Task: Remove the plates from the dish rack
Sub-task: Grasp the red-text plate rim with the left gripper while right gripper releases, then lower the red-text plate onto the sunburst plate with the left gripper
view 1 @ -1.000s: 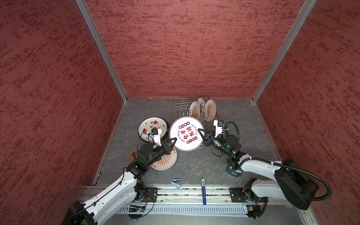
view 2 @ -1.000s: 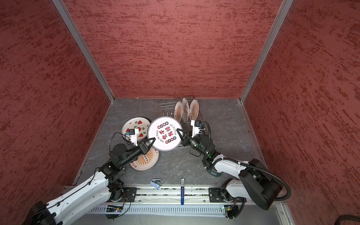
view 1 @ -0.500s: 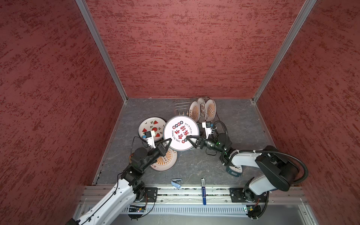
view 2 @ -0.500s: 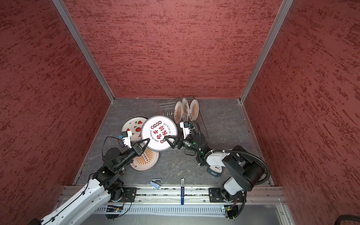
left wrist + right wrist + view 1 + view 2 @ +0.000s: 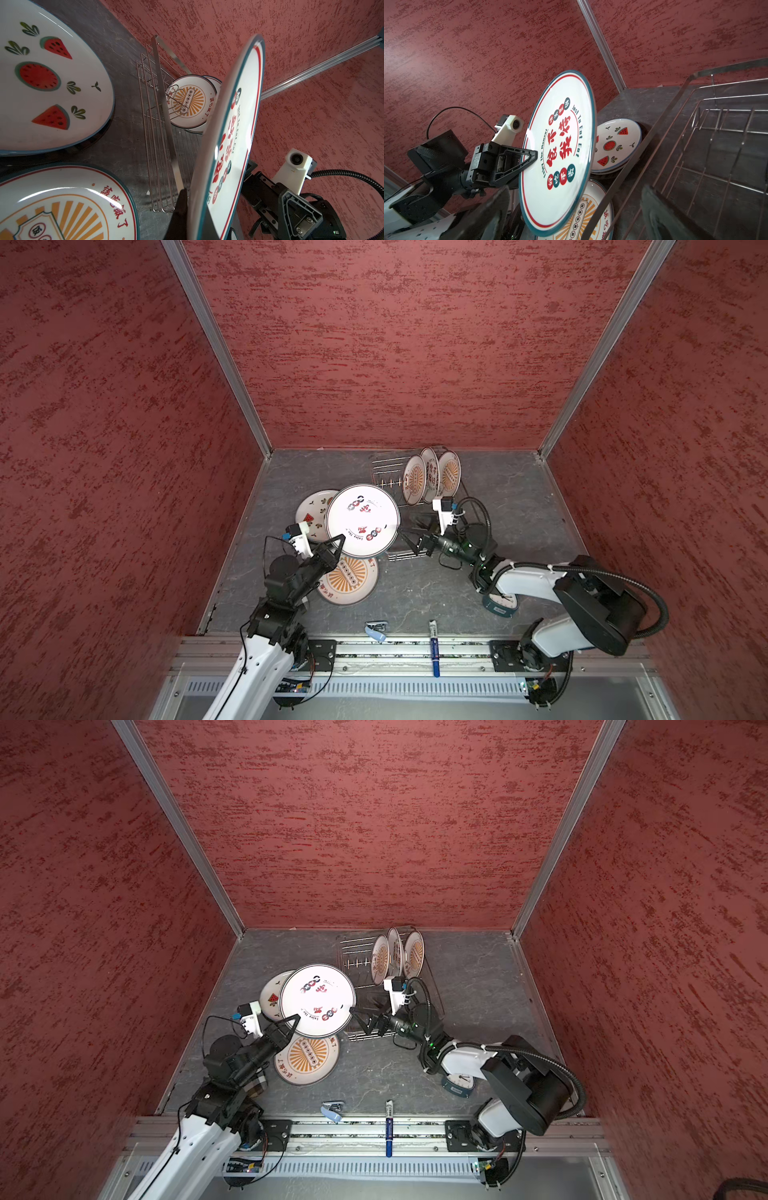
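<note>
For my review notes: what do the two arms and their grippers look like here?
The left arm and right arm have white link shells and black joint housings. The left gripper and right gripper are black, with triangular open-frame fingers, each carrying a white camera mount. A thin black wire loops at the left wrist; a ribbed black hose runs along the right arm.

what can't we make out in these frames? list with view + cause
- Middle plate in the dish rack: pattern masked by its neighbours, both top views.
- Alarm clock: face half covered by the right arm, both top views.
- Flat sunburst plate: upper part under the held plate and left end effector, both top views.
- Right end effector: fingers blurred and cut by the frame edge, right wrist view.
- Small blue object: too small to identify.
</note>
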Available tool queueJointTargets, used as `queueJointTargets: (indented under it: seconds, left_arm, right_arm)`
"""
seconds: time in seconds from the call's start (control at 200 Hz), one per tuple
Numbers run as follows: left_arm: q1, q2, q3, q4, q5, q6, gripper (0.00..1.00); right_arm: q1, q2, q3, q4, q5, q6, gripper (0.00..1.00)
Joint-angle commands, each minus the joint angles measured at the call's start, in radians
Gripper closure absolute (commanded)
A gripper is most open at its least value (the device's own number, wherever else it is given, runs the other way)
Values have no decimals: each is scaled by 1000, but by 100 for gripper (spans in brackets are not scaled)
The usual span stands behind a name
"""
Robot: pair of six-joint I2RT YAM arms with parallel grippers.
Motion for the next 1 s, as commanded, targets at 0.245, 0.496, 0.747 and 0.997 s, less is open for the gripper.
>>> queueJointTargets:
  seconds: [0.245, 0.496, 0.747, 0.997]
  left_arm:
    - [40, -146, 156, -386, -78, -53, 100]
    - [41, -171, 175, -525, -103, -111, 100]
    - [41, -184, 204, -717, -180, -178, 100]
    - [41, -260, 177, -802, -182, -214, 100]
  right_arm:
    - [56, -92, 38, -154, 197, -133, 1]
    - [156, -88, 161, -410, 433, -288, 1]
    - [175, -82, 158, -394, 401, -292, 1]
    - [202, -46, 214, -414, 331, -306, 2]
